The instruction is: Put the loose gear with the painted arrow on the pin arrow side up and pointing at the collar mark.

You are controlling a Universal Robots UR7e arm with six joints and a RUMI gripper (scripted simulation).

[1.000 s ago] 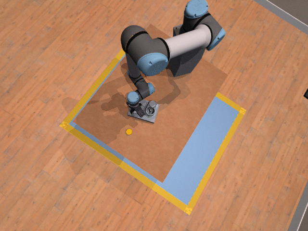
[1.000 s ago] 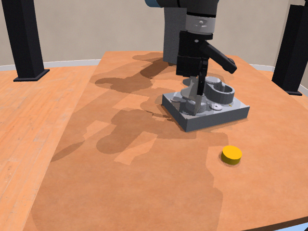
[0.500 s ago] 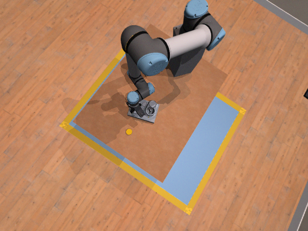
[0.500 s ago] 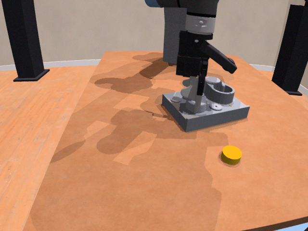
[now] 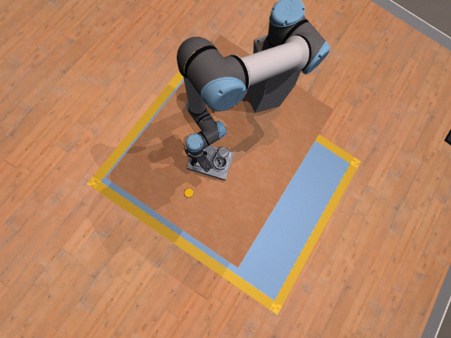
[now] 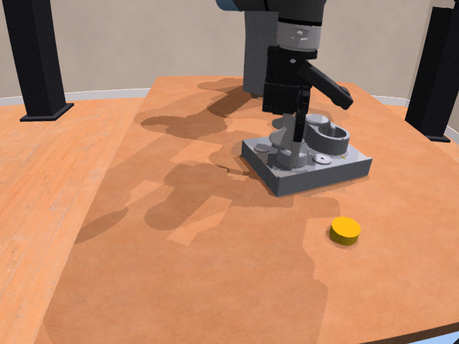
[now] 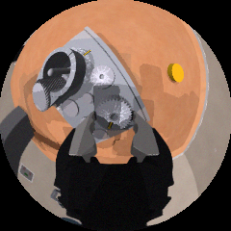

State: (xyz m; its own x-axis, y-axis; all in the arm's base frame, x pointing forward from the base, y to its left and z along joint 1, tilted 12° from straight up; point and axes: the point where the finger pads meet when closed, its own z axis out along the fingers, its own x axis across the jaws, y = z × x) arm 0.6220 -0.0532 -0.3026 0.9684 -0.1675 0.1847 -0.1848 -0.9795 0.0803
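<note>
Held the gear (image 7: 116, 112) in the claw (image 7: 115, 126), fingers shut against its toothed rim from two sides. Held it low over the near corner of the grey block (image 6: 315, 178), well short of the pin (image 7: 59, 71). Could not tell from any view whether resting on the block or just lifted off it. Showed a short yellow stroke, taken for the painted arrow (image 7: 110, 125), on the gear's upper face in the wrist view, so judged arrow side up. Showed a second yellow stroke, taken for the mark (image 7: 87, 54), on the rim of the ring-shaped collar (image 6: 335, 138) at the far side of the block. Left a small pale gear (image 7: 102, 74) between the held gear and the collar, and a yellow puck (image 6: 345, 230) well apart on the table (image 6: 222, 277).

Judged the step as the grasp just made, with lift, carry, seating and turning not yet done.

Risked several things from there:
- Tilting the gear on the lift, with only two narrow contacts on teeth instead of a flat rim.
- Twisting it within the hold, and so losing track of the arrow's heading.
- Snagging on the small pale gear or on the collar wall during a low carry.
- Jamming partway down the pin through a slanted bore or an off-centre approach.
- Meshing teeth early, leaving the arrow off the mark.
</note>
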